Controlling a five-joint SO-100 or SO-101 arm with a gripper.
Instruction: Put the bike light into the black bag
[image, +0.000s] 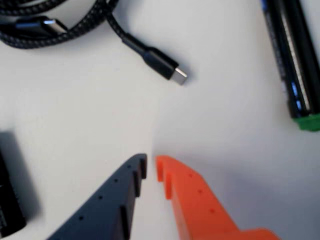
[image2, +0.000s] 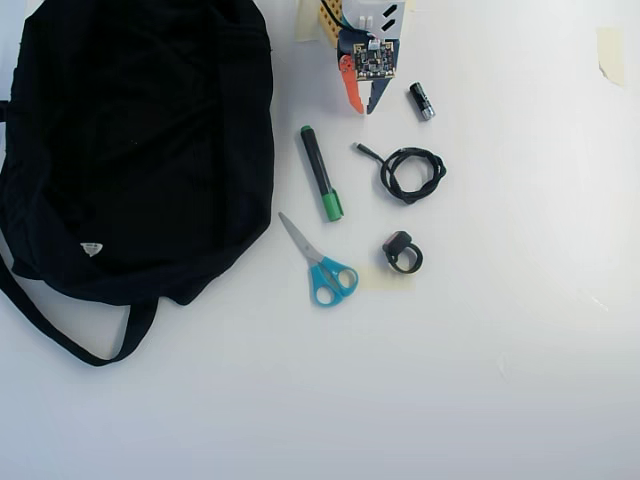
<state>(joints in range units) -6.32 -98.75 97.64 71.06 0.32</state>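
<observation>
Black bag (image2: 140, 140) fills my overhead view's left; marker (image2: 321, 172), scissors (image2: 318, 262), coiled cable (image2: 410, 172) surround the bike light (image2: 402, 251); gripper (image2: 361, 106) nearly closed, empty.

No legible text, brand, number or sign is found in either view. The black bag (image2: 140, 140) carries a small white triangular label (image2: 91, 248) in the overhead view, but any marking on it is too small to read. The marker (image: 295, 65) shows faint blue marks on its barrel in the wrist view, blurred beyond reading.
</observation>
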